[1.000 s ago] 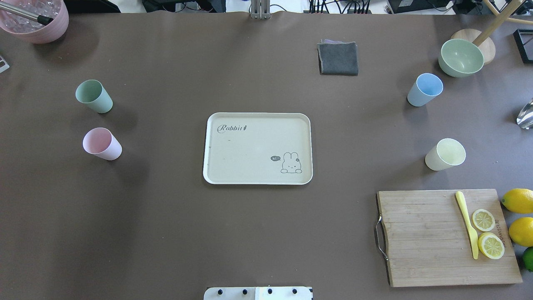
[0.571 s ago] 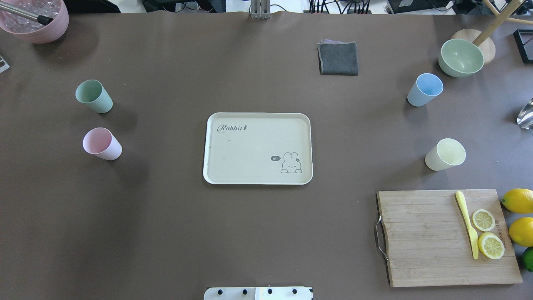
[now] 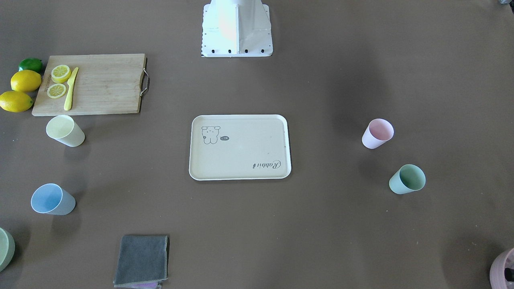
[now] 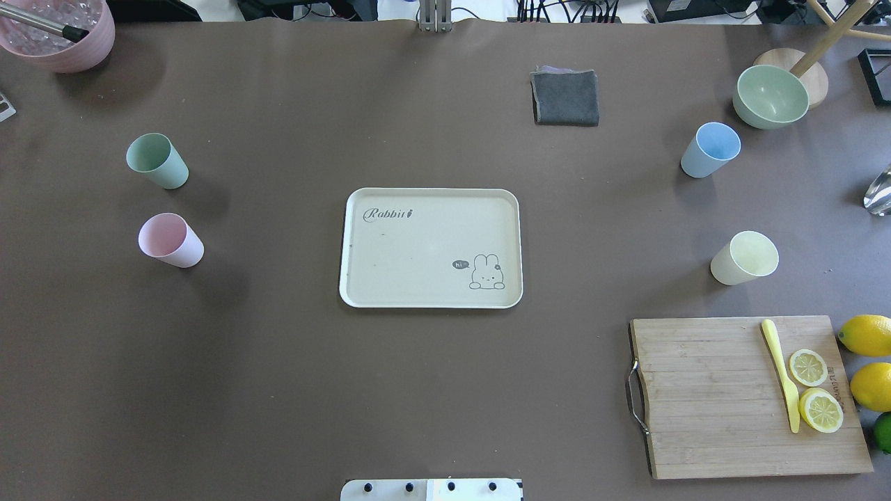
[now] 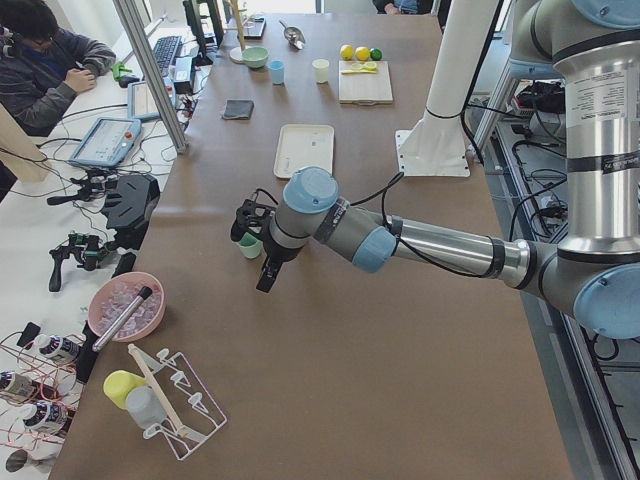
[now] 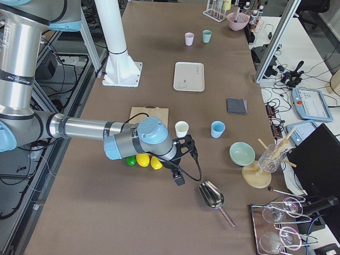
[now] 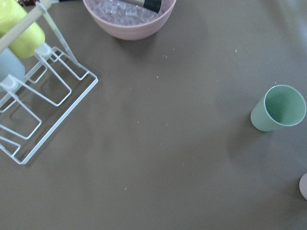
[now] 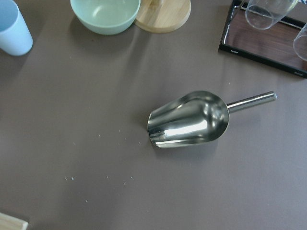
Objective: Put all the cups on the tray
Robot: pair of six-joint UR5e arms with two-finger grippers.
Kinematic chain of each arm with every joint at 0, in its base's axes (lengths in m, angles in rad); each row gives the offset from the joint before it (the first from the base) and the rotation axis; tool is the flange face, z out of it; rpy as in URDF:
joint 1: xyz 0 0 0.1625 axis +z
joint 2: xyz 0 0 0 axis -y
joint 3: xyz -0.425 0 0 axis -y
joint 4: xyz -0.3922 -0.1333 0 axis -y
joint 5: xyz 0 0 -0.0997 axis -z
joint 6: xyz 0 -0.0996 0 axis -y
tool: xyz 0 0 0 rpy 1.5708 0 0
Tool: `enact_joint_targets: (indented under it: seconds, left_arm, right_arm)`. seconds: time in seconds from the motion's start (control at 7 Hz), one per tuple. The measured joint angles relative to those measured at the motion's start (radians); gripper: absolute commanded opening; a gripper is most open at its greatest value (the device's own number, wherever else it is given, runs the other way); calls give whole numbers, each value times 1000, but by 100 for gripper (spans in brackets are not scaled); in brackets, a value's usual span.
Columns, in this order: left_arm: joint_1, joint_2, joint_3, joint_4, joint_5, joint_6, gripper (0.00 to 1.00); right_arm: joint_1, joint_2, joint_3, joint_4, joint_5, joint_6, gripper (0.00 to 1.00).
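Note:
The cream tray lies mid-table with nothing on it. The mint green cup and the pink cup stand on the table to its left. The light blue cup and the pale yellow cup stand to its right. All are upright and apart from the tray. My left gripper shows only in the exterior left view, hovering by the mint cup. My right gripper shows only in the exterior right view, above a metal scoop. Both are open.
A wooden cutting board with a knife and lemon slices lies at the near right, with whole lemons beside it. A sage bowl, a grey cloth and a pink pot stand at the far edge. A metal scoop and a wire rack lie at the table's ends.

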Motion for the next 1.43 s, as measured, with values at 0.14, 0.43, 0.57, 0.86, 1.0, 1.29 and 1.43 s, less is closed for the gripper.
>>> enact_joint_targets:
  seconds: [0.14, 0.43, 0.57, 0.86, 1.0, 1.29, 1.43]
  left_arm:
    - [1, 14, 18, -124, -1, -8, 99]
    - [60, -23, 59, -329, -1, -125, 100]
    - [122, -51, 63, -361, 0, -222, 100]
    - [260, -65, 48, -382, 8, -432, 99]
    - [335, -64, 48, -380, 12, -536, 98]
    - [507, -65, 61, -370, 120, -684, 97]
    - [587, -78, 91, -362, 206, -717, 89]
  right_arm:
    - [8, 12, 27, 19, 37, 113, 100]
    - [4, 44, 47, 29, 136, 305, 100]
    - [-24, 49, 49, 30, 124, 364, 100]
    - [-163, 74, 51, 30, -20, 518, 100]
    - [-248, 92, 48, 30, -85, 612, 100]
    - [-375, 124, 23, 31, -181, 720, 100]
    - [-401, 136, 6, 33, -199, 735, 100]
